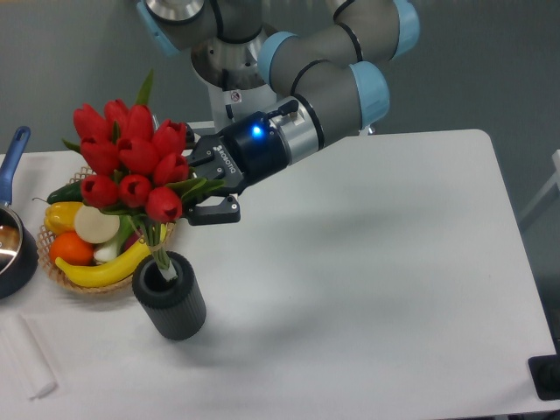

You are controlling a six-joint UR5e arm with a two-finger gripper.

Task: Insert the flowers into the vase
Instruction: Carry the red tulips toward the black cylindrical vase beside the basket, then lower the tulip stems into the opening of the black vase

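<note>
The flowers [131, 162] hang above the vase [170, 294], tilted a little so the red heads lean left and back over the basket [105, 284]. The bound stems run down and to the right, and their cut end sits just inside the vase's round mouth, against its far rim. My gripper [203, 186] grasps the bunch from the right, clenched on the leaves and stems just under the blooms; one black finger shows below the bunch, the other above it. A blue light glows on my wrist.

The vase stands upright on the white table [376, 289], touching the front edge of the basket, which holds a banana, an orange, a cucumber and other produce. A pan [12, 236] with a blue handle sits at the far left edge.
</note>
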